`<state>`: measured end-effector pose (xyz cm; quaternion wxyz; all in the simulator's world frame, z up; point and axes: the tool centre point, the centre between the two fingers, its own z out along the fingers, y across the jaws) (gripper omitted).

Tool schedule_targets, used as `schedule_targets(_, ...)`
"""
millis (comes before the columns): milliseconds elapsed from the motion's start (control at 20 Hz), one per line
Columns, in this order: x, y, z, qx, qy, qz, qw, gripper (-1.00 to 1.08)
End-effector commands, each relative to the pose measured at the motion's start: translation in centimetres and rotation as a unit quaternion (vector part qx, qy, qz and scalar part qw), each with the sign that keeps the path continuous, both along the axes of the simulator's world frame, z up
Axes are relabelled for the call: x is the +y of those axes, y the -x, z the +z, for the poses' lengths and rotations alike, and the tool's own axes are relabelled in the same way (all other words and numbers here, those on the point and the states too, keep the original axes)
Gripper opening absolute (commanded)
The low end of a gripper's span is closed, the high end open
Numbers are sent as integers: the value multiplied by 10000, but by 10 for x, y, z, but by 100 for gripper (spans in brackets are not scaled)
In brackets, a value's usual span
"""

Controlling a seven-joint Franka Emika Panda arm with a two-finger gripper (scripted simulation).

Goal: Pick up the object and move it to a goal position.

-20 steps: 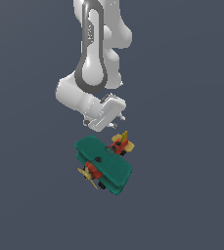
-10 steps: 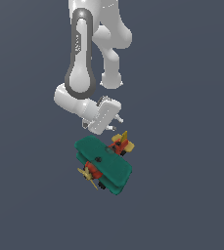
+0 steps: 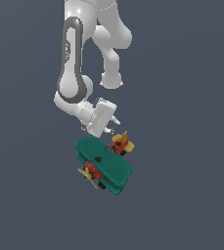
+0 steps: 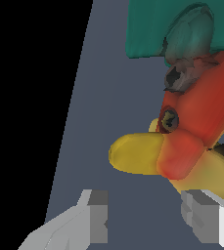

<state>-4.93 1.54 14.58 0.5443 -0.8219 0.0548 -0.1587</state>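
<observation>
In the exterior view, your gripper (image 3: 111, 126) hangs just above the back end of the toy plane (image 3: 103, 163), which lies on the gray floor with its yellow tail (image 3: 124, 138) nearest the claw. In the wrist view, the two fingers (image 4: 91, 217) stand wide apart and hold nothing, and the red body (image 4: 201, 112) and tail sit just ahead. Go down slowly, keep the tail between the fingers, then squeeze.

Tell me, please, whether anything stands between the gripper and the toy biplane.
Nothing visible does. In the wrist view the open gripper faces the toy biplane directly, its yellow tail just ahead of the fingertips, with only bare floor between.
</observation>
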Motion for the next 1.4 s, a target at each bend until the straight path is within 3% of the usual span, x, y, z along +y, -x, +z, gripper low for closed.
schedule_targets(0,-3,-3,-1,-109,-123,-152,9997,28)
schedule_targets(750,-29,-18,-5,-734,-721,-1155,9880,28)
schedule_targets(1350,-46,-26,-6,-1030,-936,-1714,9753,28)
